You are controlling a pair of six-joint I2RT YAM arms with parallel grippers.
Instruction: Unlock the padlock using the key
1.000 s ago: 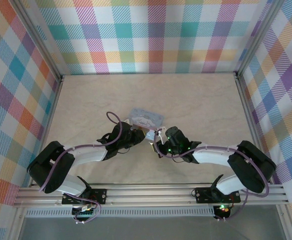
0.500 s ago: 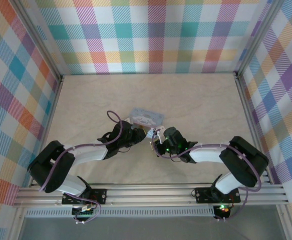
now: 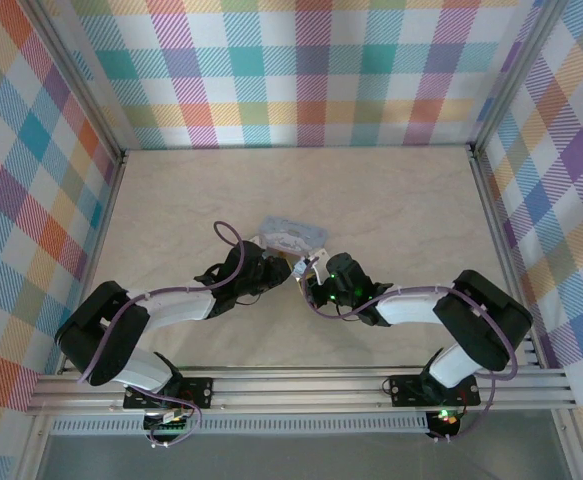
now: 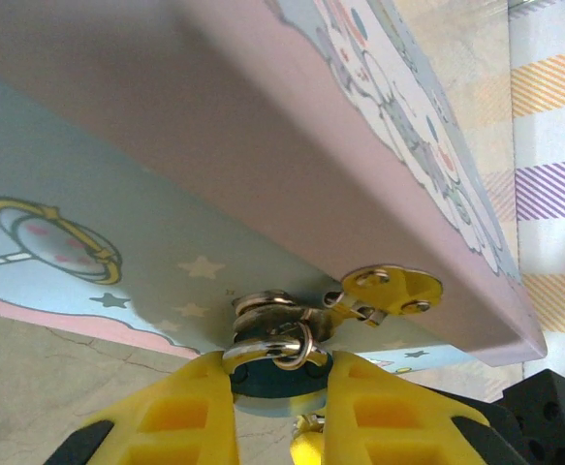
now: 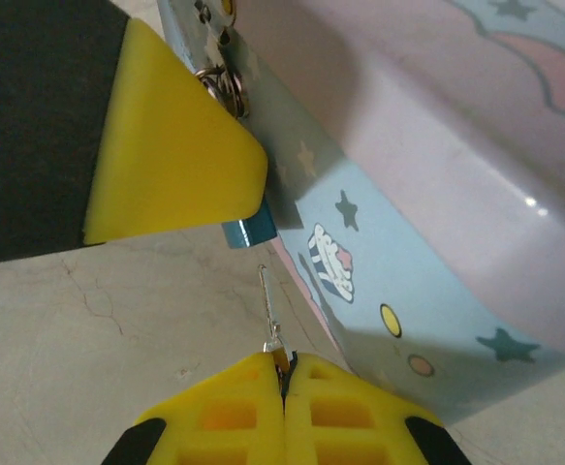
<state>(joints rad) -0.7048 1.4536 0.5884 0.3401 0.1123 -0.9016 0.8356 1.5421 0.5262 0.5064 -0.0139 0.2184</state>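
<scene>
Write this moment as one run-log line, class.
left claw: shut on padlock hanging from tin | right claw: shut on key | key tip: just short of padlock, not inserted

Your table (image 3: 391, 190), one tin (image 3: 293, 236) on it.
You've got a pale, marble-veined top ringed by plaid walls; the pale blue, cartoon-printed tin lies near the middle, set slightly askew to the edges.
</scene>
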